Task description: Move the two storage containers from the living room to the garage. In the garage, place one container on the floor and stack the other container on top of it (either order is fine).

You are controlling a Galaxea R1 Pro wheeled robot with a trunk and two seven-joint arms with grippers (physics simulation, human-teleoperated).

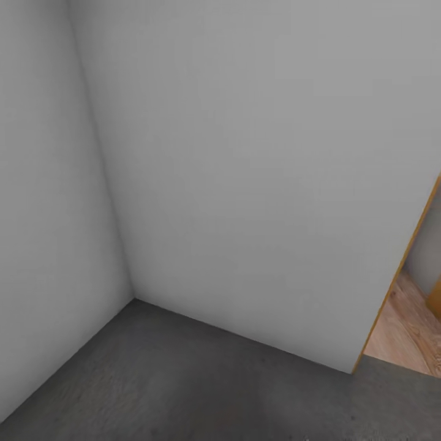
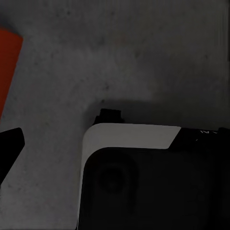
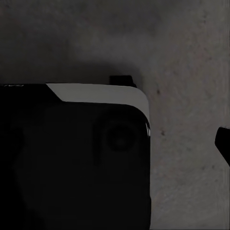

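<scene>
The head view faces a corner of the garage (image 1: 245, 153), where two plain grey-white walls meet above the floor (image 1: 184, 380), a dark grey, speckled concrete surface that fills the lower part of the picture. At the right edge the nearer wall ends in a thin yellow-wood door edge (image 1: 398, 269), and past it lies a strip of light wood plank floor (image 1: 407, 334) belonging to another room; a small orange-brown shape at the far right edge beyond the doorway is too cut off to identify. In the left wrist view, one storage container (image 2: 8, 67) appears as an orange-red slab at the border of the picture, resting on the concrete floor (image 2: 143, 52), with only one corner and a flat face visible, so its walls and inside cannot be judged. Closer to that camera sits the robot's base (image 2: 143, 182), a dark body with a white rounded rim, and a black fingertip (image 2: 10, 143) of the left arm pokes in from the picture's edge, apart from the container. The right wrist view shows the same dark base with its white rim (image 3: 96, 93) over concrete, and a black fingertip (image 3: 224, 143) at the border. With a single tip showing in each wrist view, one cannot tell how wide either set of fingers stands, and nothing is seen between them.
</scene>
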